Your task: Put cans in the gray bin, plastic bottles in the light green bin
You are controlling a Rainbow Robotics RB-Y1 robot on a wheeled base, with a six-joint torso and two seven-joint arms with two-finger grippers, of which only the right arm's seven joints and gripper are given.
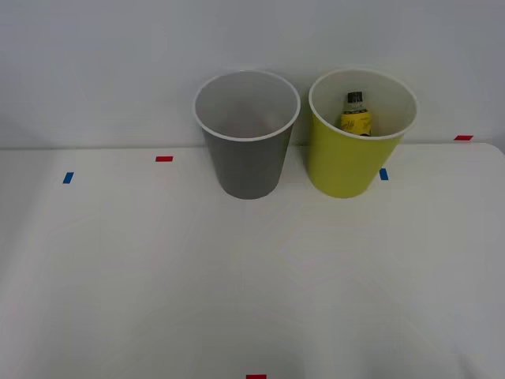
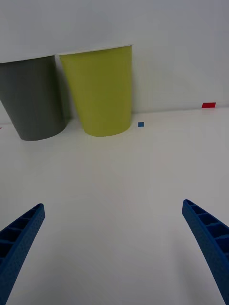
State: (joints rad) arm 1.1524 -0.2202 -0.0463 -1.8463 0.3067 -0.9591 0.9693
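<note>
We find the right gripper (image 2: 114, 252) nearest to us, low over the white bench (image 1: 237, 284), its two blue ribbed fingers (image 2: 21, 238) spread wide apart and grasping nothing. Bare bench surface lies between them and the light green bin (image 1: 347, 162).

Taking the light green bin as our landmark, we note a red tape mark (image 1: 256, 377) on the near edge of the bench, well in front of the bin. A small blue tape mark (image 1: 383, 174) sits just beside the bin's base on the right. The gray bin (image 1: 248, 158) stands upright just to its left, the two close together; we cannot tell whether they touch. Both have white rims and pale insides.

The plastic bottle (image 1: 356, 114), with black cap and yellow label, stands inside the light green bin, against the far wall. What we can see of the gray bin's inside holds nothing.

Beyond the light green bin, a further red tape mark (image 1: 463, 137) lies to its right near the far wall.
</note>
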